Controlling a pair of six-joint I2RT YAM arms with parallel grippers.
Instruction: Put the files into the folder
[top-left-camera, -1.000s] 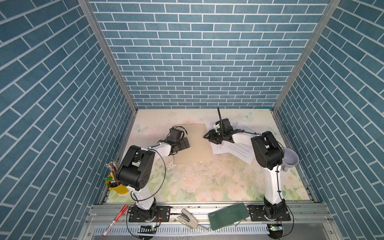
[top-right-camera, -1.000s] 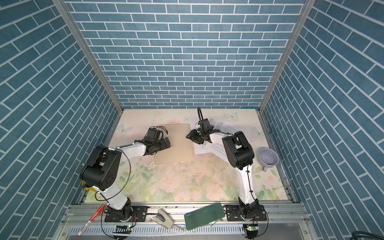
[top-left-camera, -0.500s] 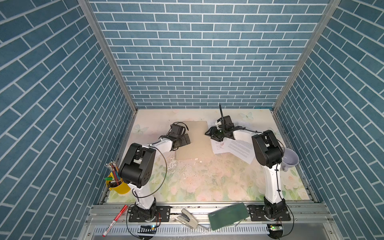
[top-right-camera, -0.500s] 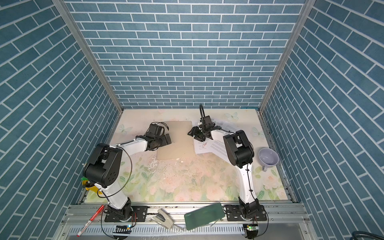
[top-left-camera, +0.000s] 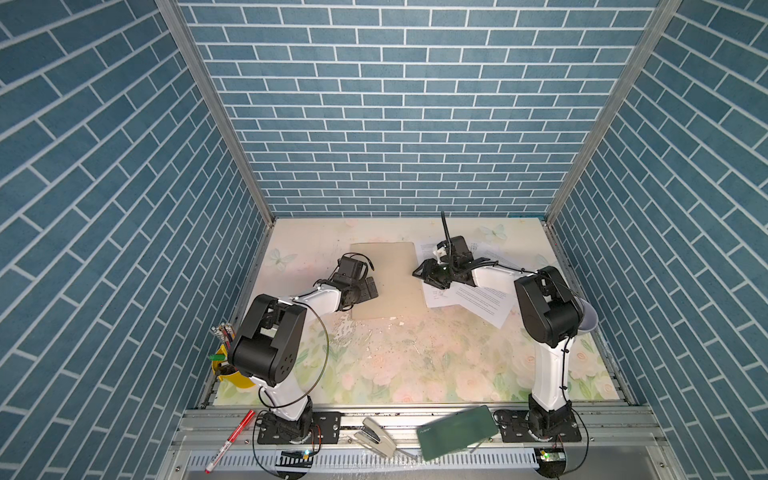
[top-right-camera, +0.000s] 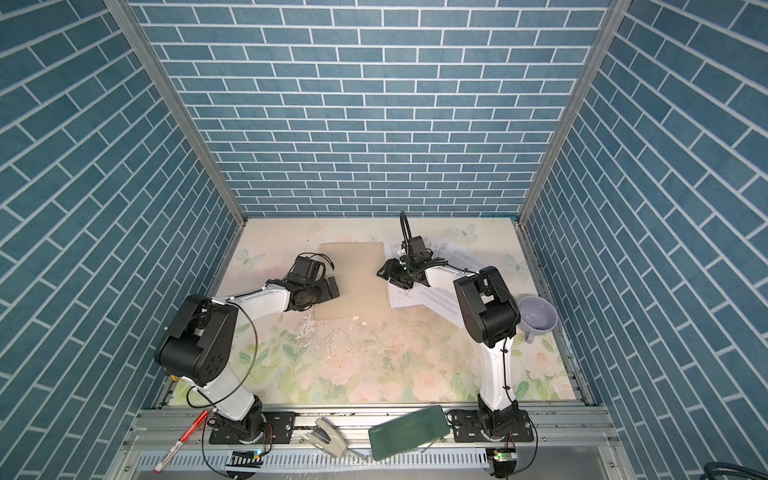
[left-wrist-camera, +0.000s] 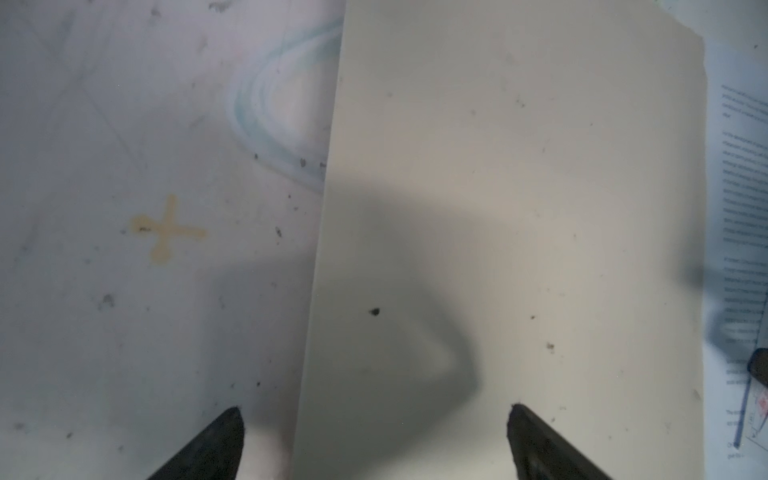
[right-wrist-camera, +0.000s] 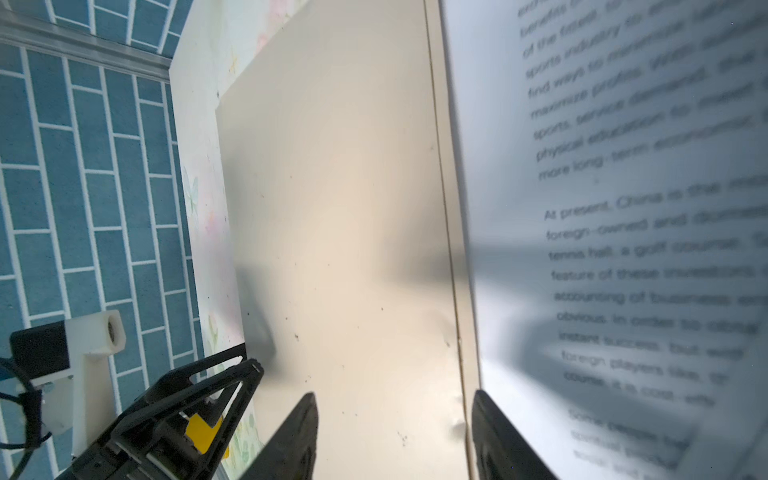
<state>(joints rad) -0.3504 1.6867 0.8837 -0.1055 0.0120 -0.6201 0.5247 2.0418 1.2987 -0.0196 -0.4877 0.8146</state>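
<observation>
In both top views the tan folder (top-left-camera: 384, 282) (top-right-camera: 353, 282) lies flat and closed at the back middle of the table. The files (top-left-camera: 469, 299) (top-right-camera: 432, 297), loose white printed sheets, lie overlapping just right of it. My left gripper (top-left-camera: 366, 289) (left-wrist-camera: 374, 415) stands open low over the folder's left edge, which runs between its fingers (left-wrist-camera: 226, 436). At the folder's (right-wrist-camera: 340, 216) right edge my right gripper (top-left-camera: 420, 275) (right-wrist-camera: 392, 399) is turned on its side and open. One of its fingers is over the card, the other over a text sheet (right-wrist-camera: 623, 249). Neither holds anything.
A lilac mug (top-left-camera: 588, 322) sits by the right arm's elbow, and a yellow pen cup (top-left-camera: 226, 368) stands at the left wall. On the front rail lie a dark green case (top-left-camera: 457, 426), a stapler (top-left-camera: 374, 434) and a red marker (top-left-camera: 230, 440). The mat's (top-left-camera: 395, 365) surface is flaking near the folder.
Both grippers drifted slightly toward the back wall and came back, staying at the folder's two edges. The right jaws' gap has varied a little. The folder and sheets have barely moved.
</observation>
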